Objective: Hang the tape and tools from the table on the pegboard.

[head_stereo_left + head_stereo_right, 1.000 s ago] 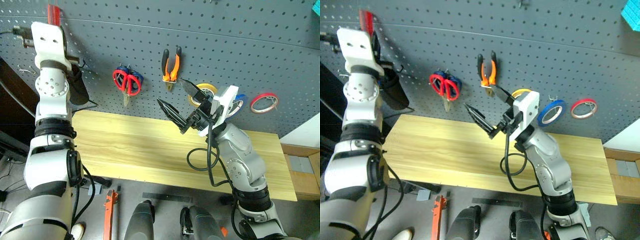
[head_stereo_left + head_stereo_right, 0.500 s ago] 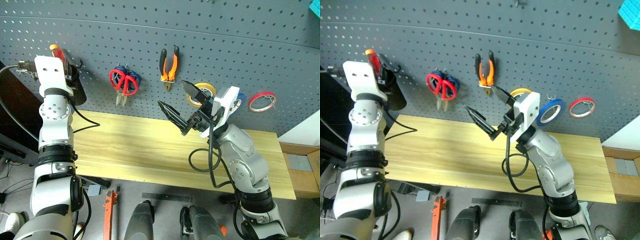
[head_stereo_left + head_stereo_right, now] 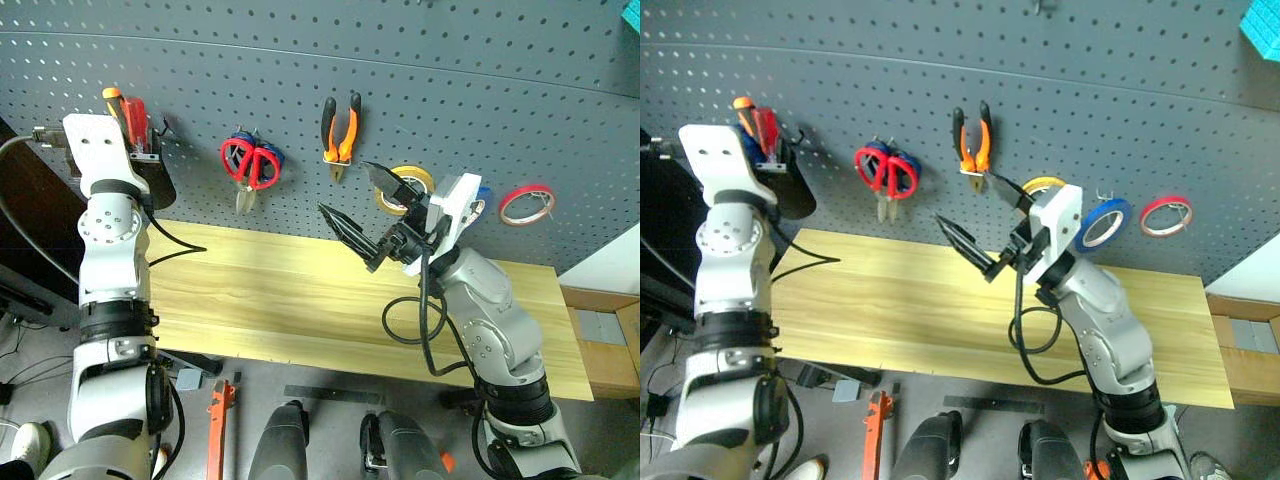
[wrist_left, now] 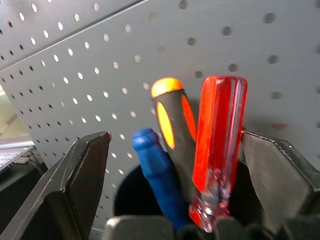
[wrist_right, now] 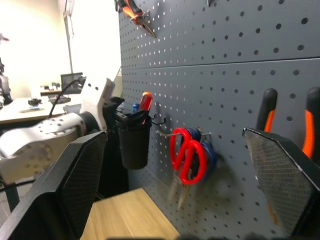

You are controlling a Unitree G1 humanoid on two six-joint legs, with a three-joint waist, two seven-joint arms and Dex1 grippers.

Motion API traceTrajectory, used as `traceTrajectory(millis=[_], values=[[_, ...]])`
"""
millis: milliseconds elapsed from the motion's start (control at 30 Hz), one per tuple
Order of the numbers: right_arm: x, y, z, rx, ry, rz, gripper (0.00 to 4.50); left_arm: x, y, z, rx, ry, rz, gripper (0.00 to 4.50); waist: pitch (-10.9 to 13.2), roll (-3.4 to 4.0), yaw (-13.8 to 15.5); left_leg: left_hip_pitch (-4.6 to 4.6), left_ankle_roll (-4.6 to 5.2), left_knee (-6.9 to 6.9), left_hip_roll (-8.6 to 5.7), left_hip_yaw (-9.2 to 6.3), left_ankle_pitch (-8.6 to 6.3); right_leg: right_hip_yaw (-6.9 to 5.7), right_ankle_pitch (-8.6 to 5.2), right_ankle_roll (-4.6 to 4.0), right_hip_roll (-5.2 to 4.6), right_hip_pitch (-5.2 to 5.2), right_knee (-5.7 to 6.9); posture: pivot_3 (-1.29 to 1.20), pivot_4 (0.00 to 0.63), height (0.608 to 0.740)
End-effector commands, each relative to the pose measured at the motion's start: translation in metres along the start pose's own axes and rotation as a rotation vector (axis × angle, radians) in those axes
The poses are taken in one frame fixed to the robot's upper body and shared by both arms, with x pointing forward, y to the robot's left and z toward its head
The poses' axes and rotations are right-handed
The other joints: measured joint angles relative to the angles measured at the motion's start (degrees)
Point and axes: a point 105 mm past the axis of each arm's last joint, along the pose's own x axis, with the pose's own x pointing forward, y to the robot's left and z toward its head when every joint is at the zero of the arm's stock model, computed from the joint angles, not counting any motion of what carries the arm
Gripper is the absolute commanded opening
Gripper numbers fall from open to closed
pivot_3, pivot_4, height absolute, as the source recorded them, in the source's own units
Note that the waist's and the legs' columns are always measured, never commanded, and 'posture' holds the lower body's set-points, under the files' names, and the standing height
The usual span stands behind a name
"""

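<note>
The dark grey pegboard [image 3: 450, 80] rises behind the wooden table [image 3: 250, 290]. On it hang the red-handled scissors [image 3: 250, 165], the orange-and-black pliers [image 3: 341, 130] and the blue tape [image 3: 1102, 224]. The red screwdriver [image 4: 217, 150] stands in a black cup [image 3: 152, 180] on the board's left. My left gripper [image 4: 176, 140] is open, its fingers [image 4: 85, 175] standing wide on either side of the cup's handles. My right gripper [image 3: 360, 205] hangs open and empty above the table's middle, below the pliers.
An orange-and-black screwdriver [image 4: 172, 117] and a blue handle [image 4: 155, 170] share the cup. A yellow roll [image 3: 410, 185] and a red roll [image 3: 527, 203] hang beside the blue tape. An orange tool [image 3: 220, 420] lies on the floor, and a box [image 3: 600, 340] sits at the right.
My left gripper has opened and sunk a little, leaving the red screwdriver standing in the black cup. The right arm has kept still.
</note>
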Motion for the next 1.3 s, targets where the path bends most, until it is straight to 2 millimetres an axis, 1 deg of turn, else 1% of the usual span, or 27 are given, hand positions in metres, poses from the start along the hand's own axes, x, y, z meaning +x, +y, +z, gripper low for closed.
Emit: traceTrajectory(millis=[33, 133, 167, 267, 333, 367, 433, 500, 600, 700, 733, 800, 833, 867, 933, 1000, 1067, 1233, 1300], values=[[-0.009, -0.003, 0.016, -0.078, -0.013, -0.016, 4.5, -0.011, -0.008, 0.033, -0.076, -0.083, -0.037, 4.43, 0.0, -0.02, 0.0, 0.0, -0.02, 0.0, 0.0, -0.01, 0.01, 0.0, 0.0, 0.0, 0.0, 0.0, 0.0, 0.16, 0.171, 0.74], [-0.016, -0.011, 0.016, -0.107, 0.017, -0.07, 4.5, -0.025, -0.022, 0.03, -0.123, -0.035, -0.076, 4.43, -0.3, -0.07, 0.1, 0.0, -0.05, 0.02, -0.01, -0.02, 0.03, -0.01, 0.0, 0.0, -0.01, 0.03, 0.0, 0.16, 0.148, 0.74], [-0.017, -0.013, 0.015, -0.112, 0.026, -0.085, 4.5, -0.029, -0.024, 0.027, -0.13, -0.015, -0.079, 4.43, -0.5, -0.08, 0.1, 0.0, -0.06, 0.02, -0.02, -0.02, 0.03, 0.0, 0.0, 0.0, -0.01, 0.04, 0.0, 0.15, 0.136, 0.74], [-0.025, -0.016, 0.014, -0.142, 0.049, -0.126, 4.5, -0.042, -0.041, 0.02, -0.162, 0.043, -0.125, 4.43, -1.3, -0.04, 0.1, 0.01, -0.07, 0.01, -0.02, 0.0, 0.04, 0.0, 0.0, 0.0, -0.01, 0.03, 0.01, 0.15, 0.111, 0.74], [-0.031, -0.02, 0.009, -0.175, 0.082, -0.178, 4.5, -0.048, -0.056, 0.016, -0.186, 0.083, -0.167, 4.43, -1.9, -0.08, 0.1, 0.0, -0.07, 0.02, -0.03, 0.0, 0.04, 0.0, 0.0, 0.0, 0.0, 0.03, 0.01, 0.15, 0.089, 0.74], [-0.037, -0.024, 0.005, -0.19, 0.11, -0.221, 4.5, -0.053, -0.067, 0.014, -0.195, 0.101, -0.2, 4.43, -2.4, -0.08, 0.1, 0.01, -0.07, 0.02, -0.04, 0.01, 0.04, 0.0, 0.0, 0.0, 0.0, 0.03, 0.01, 0.15, 0.077, 0.74], [-0.047, -0.033, -0.004, -0.188, 0.157, -0.315, 4.5, -0.06, -0.083, 0.01, -0.22, 0.137, -0.245, 4.43, -3.5, -0.15, 0.3, 0.01, -0.07, 0.03, -0.1, 0.04, 0.04, 0.01, 0.0, 0.0, 0.0, 0.07, 0.0, 0.14, 0.058, 0.74], [-0.059, -0.045, -0.011, -0.18, 0.189, -0.441, 4.5, -0.073, -0.101, -0.003, -0.24, 0.197, -0.316, 4.43, -4.7, -0.15, 0.2, 0.01, -0.07, 0.05, -0.13, 0.14, 0.04, 0.03, 0.0, 0.0, -0.01, 0.08, -0.02, 0.14, 0.049, 0.74], [-0.075, -0.057, -0.024, -0.193, 0.266, -0.569, 4.5, -0.094, -0.119, -0.021, -0.252, 0.278, -0.392, 4.43, -6.3, 0.05, 0.0, 0.09, -0.07, 0.05, -0.14, 0.23, 0.04, 0.13, 0.0, 0.0, 0.0, 0.12, 0.01, 0.13, 0.035, 0.74], [-0.099, -0.067, -0.05, -0.192, 0.405, -0.687, 4.5, -0.117, -0.132, -0.045, -0.268, 0.366, -0.441, 4.43, -7.6, 0.15, -0.3, 0.27, 0.13, 0.04, -0.06, 0.31, -0.07, 0.22, 0.02, -0.05, 0.1, 0.21, 0.02, 0.11, 0.009, 0.74], [-0.107, -0.067, -0.058, -0.166, 0.433, -0.715, 4.5, -0.125, -0.134, -0.052, -0.281, 0.389, -0.454, 4.43, -7.9, 0.17, -0.3, 0.33, 0.15, 0.04, -0.03, 0.32, -0.08, 0.24, 0.02, -0.08, 0.15, 0.27, 0.02, 0.11, 0.005, 0.74], [-0.127, -0.067, -0.074, -0.102, 0.487, -0.777, 4.5, -0.143, -0.132, -0.082, -0.298, 0.493, -0.447, 4.43, -8.5, 0.29, -0.3, 0.75, 0.17, -0.01, -0.01, 0.35, -0.1, 0.25, -0.04, -0.17, 0.2, 0.71, -0.05, 0.1, 0.0, 0.74], [-0.133, -0.066, -0.081, -0.102, 0.516, -0.783, 4.5, -0.152, -0.131, -0.095, -0.292, 0.54, -0.449, 4.43, -8.9, 0.42, -0.4, 1.02, 0.19, -0.05, 0.01, 0.39, -0.13, 0.25, -0.11, -0.26, 0.21, 0.96, -0.1, 0.1, 0.0, 0.74], [-0.142, -0.065, -0.089, -0.119, 0.56, -0.784, 4.5, -0.16, -0.127, -0.108, -0.281, 0.58, -0.442, 4.43, -9.2, 0.54, -0.4, 1.08, 0.22, -0.05, 0.01, 0.41, -0.15, 0.26, -0.24, -0.18, 0.21, 1.02, -0.1, 0.1, 0.0, 0.74], [-0.153, -0.063, -0.099, -0.141, 0.608, -0.782, 4.5, -0.168, -0.121, -0.122, -0.265, 0.61, -0.433, 4.43, -9.7, 0.79, -0.4, 1.11, 0.25, 0.0, 0.0, 0.42, -0.15, 0.27, -0.28, -0.13, 0.21, 1.04, -0.08, 0.1, 0.0, 0.74], [-0.164, -0.063, -0.107, -0.128, 0.638, -0.791, 4.5, -0.169, -0.116, -0.127, -0.239, 0.611, -0.427, 4.43, -9.7, 0.82, -0.4, 1.14, 0.33, 0.03, 0.01, 0.41, -0.1, 0.26, -0.23, -0.18, 0.22, 1.06, -0.06, 0.11, 0.0, 0.74], [-0.173, -0.061, -0.116, -0.115, 0.662, -0.79, 4.5, -0.167, -0.114, -0.127, -0.246, 0.6, -0.431, 4.43, -9.9, 0.85, -0.3, 1.13, 0.39, 0.05, 0.04, 0.37, -0.06, 0.21, -0.14, -0.24, 0.26, 1.05, -0.05, 0.11, 0.0, 0.74], [-0.186, -0.058, -0.133, -0.081, 0.685, -0.8, 4.5, -0.161, -0.119, -0.13, -0.259, 0.596, -0.461, 4.43, -10.7, 0.87, -0.3, 1.14, 0.42, 0.06, 0.03, 0.38, -0.04, 0.24, -0.13, -0.26, 0.25, 1.1, -0.07, 0.11, 0.0, 0.74], [-0.188, -0.057, -0.137, -0.08, 0.692, -0.793, 4.5, -0.157, -0.118, -0.132, -0.227, 0.585, -0.457, 4.43, -10.7, 0.88, -0.3, 1.14, 0.42, 0.06, 0.03, 0.38, -0.04, 0.24, -0.13, -0.25, 0.26, 1.1, -0.07, 0.1, 0.0, 0.74]])
